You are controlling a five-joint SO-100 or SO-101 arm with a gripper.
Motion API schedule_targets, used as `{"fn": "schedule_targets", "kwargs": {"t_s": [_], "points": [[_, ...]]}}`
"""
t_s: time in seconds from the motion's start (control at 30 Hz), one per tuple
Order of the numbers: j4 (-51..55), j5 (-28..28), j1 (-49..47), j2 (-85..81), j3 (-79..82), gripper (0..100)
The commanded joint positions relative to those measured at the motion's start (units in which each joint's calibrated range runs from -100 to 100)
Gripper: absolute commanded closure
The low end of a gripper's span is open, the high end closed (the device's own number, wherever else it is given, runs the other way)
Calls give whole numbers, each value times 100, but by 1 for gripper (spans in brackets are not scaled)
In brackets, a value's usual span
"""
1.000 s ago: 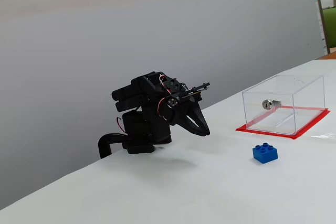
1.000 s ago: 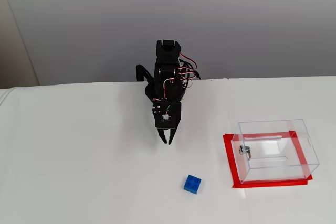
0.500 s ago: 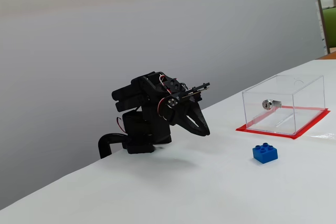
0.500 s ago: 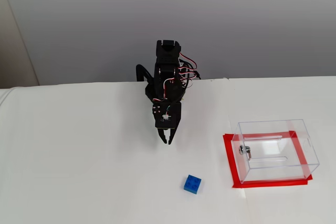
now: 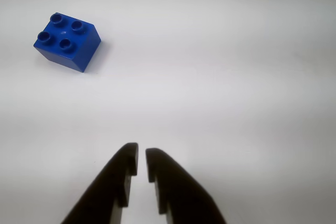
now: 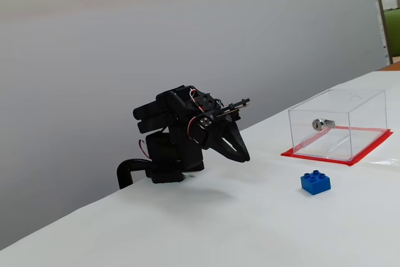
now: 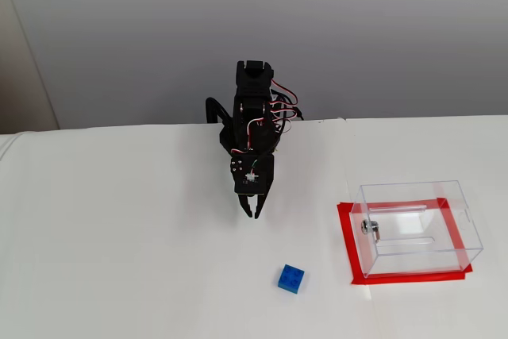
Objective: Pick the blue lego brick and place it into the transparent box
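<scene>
The blue lego brick [image 5: 67, 42] lies studs up on the white table, at the upper left of the wrist view; in one fixed view it [image 6: 315, 182] [image 7: 291, 279] rests in front of the transparent box, in the other to the left of it. The transparent box [image 6: 337, 125] [image 7: 416, 228] stands on a red-edged base with a small silver fitting inside. My gripper [image 5: 140, 156] [image 6: 245, 154] [image 7: 253, 213] hangs low over the table, well short of the brick, shut with only a thin slit between its black fingers and nothing held.
The folded black arm [image 7: 252, 129] sits at the table's back edge against a grey wall. A white table surface [image 7: 119, 260] spreads around the brick and box.
</scene>
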Motion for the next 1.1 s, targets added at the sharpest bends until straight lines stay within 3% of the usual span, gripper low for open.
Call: {"fn": "schedule_targets", "kwargs": {"t_s": [0.0, 1.07], "points": [[-7, 21, 41, -59, 87, 98], [-7, 21, -18, -59, 87, 98]]}}
